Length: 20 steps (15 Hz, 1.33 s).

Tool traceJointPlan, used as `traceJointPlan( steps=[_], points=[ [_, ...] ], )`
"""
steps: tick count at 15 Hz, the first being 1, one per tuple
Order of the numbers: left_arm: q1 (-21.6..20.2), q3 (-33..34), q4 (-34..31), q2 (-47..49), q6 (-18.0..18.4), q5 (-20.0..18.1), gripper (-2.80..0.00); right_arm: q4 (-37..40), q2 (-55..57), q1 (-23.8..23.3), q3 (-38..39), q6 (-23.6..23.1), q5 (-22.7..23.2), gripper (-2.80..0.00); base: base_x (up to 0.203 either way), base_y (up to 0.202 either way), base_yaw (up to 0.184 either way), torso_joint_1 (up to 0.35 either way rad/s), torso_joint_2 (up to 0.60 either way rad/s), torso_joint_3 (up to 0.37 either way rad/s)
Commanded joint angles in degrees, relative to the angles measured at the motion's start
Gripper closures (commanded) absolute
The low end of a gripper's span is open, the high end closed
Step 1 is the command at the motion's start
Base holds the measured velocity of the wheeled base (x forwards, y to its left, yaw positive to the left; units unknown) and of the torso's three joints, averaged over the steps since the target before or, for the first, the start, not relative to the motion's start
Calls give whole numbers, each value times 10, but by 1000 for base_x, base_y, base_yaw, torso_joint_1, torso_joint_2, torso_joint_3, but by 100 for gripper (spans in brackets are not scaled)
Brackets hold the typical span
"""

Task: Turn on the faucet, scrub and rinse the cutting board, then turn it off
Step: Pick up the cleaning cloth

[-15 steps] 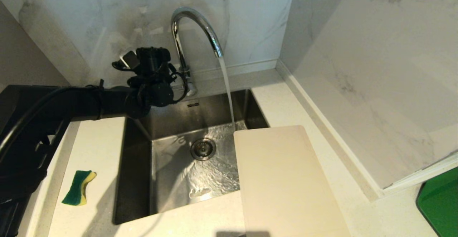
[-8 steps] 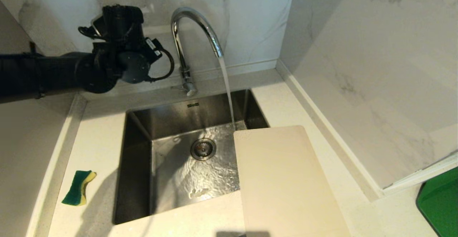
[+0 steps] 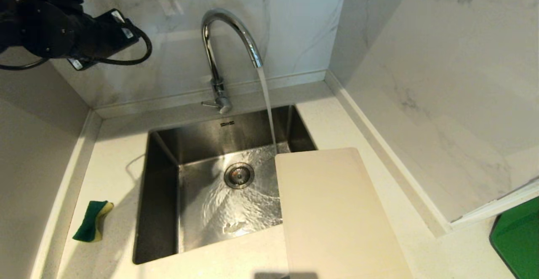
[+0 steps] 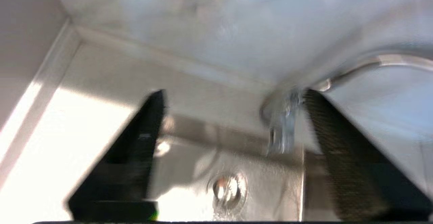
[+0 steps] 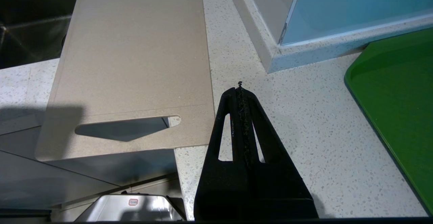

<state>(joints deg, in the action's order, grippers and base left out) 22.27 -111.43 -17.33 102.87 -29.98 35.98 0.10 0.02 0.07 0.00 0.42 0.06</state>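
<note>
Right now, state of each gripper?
Left gripper: open, empty, raised up beside the faucet.
Right gripper: shut, empty, over the counter beside the cutting board.

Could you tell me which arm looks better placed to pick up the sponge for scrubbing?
Probably the left: the sponge lies on the counter left of the sink, the left gripper is open above that side, while the right gripper sits shut beside the cutting board.

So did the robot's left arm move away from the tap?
Yes. The left end effector was by the faucet base; now it sits up and left of it, near the wall, in the head view.
</note>
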Motion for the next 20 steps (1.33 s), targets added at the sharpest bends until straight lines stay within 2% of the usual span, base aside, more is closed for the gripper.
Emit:
traceJointPlan(
  steps=[1, 5, 7, 9, 11, 13, 17, 20],
  points=[
    [-6, 0, -79, -61, -13, -50, 0, 0, 0, 1, 0, 0, 0, 0, 0, 0, 0, 0, 0, 0],
    [-50, 1, -220, -112, -18, -141, 0, 0, 0, 0, 0, 0, 0, 0, 0, 0, 0, 0, 0, 0],
    [-69, 3, -281, -138, -18, -198, 0, 0, 0, 0, 0, 0, 0, 0, 0, 0, 0, 0, 0, 0],
    [-104, 5, -328, -142, -17, -234, 0, 0, 0, 0, 0, 0, 0, 0, 0, 0, 0, 0, 0, 0],
    [-152, 24, -373, -150, -10, -301, 0, 0, 0, 1, 0, 0, 0, 0, 0, 0, 0, 0, 0, 0],
    [-180, 78, -385, -169, 21, -340, 0, 0, 0, 0, 0, 0, 0, 0, 0, 0, 0, 0, 0, 0],
    [-197, 217, -378, -202, 74, -355, 0, 0, 0, 0, 0, 0, 0, 0, 0, 0, 0, 0, 0, 0],
    [-192, 334, -303, -213, 102, -352, 0, 0, 0, 1, 1, 0, 0, 0, 0, 0, 0, 0, 0, 0]
  ],
)
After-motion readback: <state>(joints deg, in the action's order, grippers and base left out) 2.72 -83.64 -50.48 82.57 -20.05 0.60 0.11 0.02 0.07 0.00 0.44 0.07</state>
